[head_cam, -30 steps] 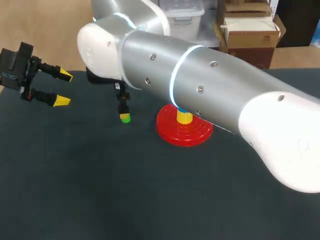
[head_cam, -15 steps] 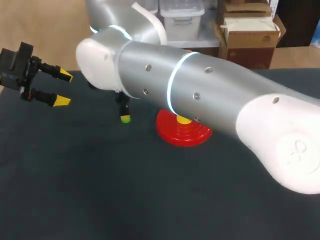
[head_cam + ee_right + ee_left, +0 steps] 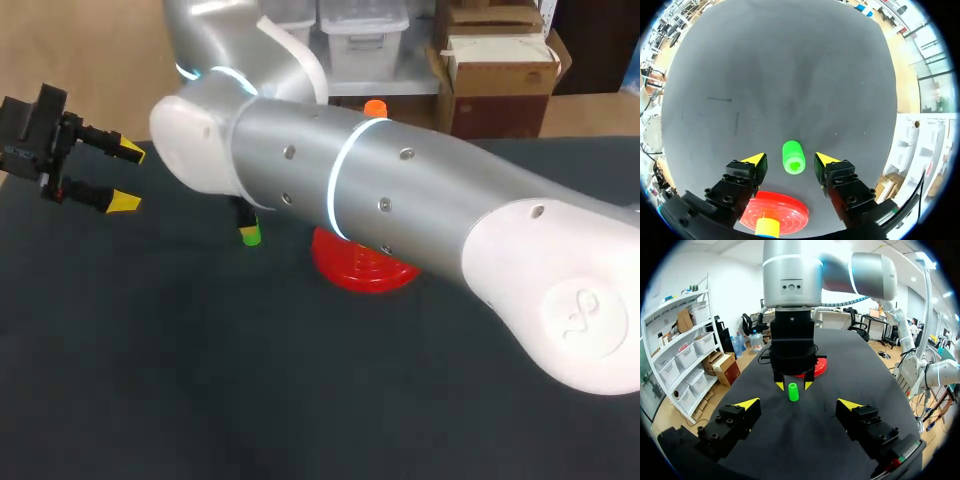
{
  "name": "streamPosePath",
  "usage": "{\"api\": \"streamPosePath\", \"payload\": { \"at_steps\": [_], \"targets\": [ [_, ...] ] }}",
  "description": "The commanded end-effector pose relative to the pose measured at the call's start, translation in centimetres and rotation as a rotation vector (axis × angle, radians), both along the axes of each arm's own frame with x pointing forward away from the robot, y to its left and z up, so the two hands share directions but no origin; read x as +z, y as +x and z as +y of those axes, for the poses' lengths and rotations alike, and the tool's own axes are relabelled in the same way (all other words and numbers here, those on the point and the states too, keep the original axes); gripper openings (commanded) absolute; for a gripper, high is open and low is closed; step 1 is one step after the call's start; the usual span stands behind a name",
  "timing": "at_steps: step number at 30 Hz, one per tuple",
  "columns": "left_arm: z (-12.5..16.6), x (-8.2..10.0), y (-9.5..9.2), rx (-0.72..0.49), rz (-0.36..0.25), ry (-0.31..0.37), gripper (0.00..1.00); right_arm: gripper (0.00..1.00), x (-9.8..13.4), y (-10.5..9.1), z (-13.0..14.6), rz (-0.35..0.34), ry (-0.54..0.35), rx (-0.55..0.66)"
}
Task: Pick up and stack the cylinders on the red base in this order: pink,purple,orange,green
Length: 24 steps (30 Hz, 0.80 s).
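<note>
A green cylinder stands upright on the dark table between the fingers of my right gripper. A narrow gap shows on each side of it, so the gripper is open. In the head view the same cylinder sits left of the red base, which my right arm mostly covers. The red base lies just to the right of the right gripper and carries a stack topped by an orange piece. My left gripper hovers open and empty at the far left, facing the green cylinder and the right gripper.
My right arm spans the table from the lower right to the middle and hides much of its centre. Bare dark tabletop lies in front of the arm and between the two grippers.
My right arm has sunk and shifted, now hiding the stack on the base in the head view. The green cylinder and my left gripper have stayed put.
</note>
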<state>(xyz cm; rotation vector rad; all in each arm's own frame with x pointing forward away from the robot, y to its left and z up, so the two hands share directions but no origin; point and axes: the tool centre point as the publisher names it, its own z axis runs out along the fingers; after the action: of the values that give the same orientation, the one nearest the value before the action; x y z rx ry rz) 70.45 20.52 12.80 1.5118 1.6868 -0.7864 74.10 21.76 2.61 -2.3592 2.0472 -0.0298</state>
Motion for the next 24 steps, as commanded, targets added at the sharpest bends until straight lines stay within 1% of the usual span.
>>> {"api": "streamPosePath", "payload": {
  "at_steps": [1, 3, 6, 12, 15, 17, 19, 20, 22, 24],
  "targets": [
    [0.1, -0.1, -0.1, 0.000, -0.004, -0.002, 1.00, 0.65, -0.1, 1.0, 0.5, 0.112, -0.022, -0.011],
    [0.1, -0.1, -0.1, 0.000, -0.004, -0.002, 1.00, 0.67, -0.1, 1.1, 0.4, 0.107, -0.022, -0.016],
    [0.1, -0.1, -0.1, 0.000, -0.004, -0.002, 1.00, 0.68, -0.1, 1.3, 0.4, 0.107, -0.019, -0.022],
    [0.1, -0.1, -0.1, 0.000, -0.004, -0.002, 1.00, 0.64, -0.7, 1.8, 0.3, 0.114, -0.021, -0.039],
    [0.1, -0.1, -0.1, 0.000, -0.004, -0.002, 1.00, 0.53, -0.9, 1.8, 0.2, 0.117, -0.023, -0.043],
    [0.1, -0.1, -0.1, 0.000, -0.004, -0.002, 1.00, 0.41, -1.0, 1.9, 0.3, 0.117, -0.018, -0.043],
    [0.1, -0.1, -0.1, 0.000, -0.004, -0.002, 1.00, 0.00, -1.0, 1.9, 0.4, 0.113, -0.015, -0.044],
    [0.1, -0.1, -0.1, 0.000, -0.004, -0.002, 1.00, 0.00, -1.0, 1.9, 0.4, 0.111, -0.014, -0.044],
    [0.1, -0.1, -0.1, 0.000, -0.004, -0.002, 1.00, 0.00, -0.3, 1.9, 0.3, 0.095, -0.008, -0.044],
    [0.1, -0.1, -0.1, 0.000, -0.004, -0.002, 1.00, 0.00, 1.1, 1.8, 0.2, 0.067, -0.006, -0.034]
  ]
}}
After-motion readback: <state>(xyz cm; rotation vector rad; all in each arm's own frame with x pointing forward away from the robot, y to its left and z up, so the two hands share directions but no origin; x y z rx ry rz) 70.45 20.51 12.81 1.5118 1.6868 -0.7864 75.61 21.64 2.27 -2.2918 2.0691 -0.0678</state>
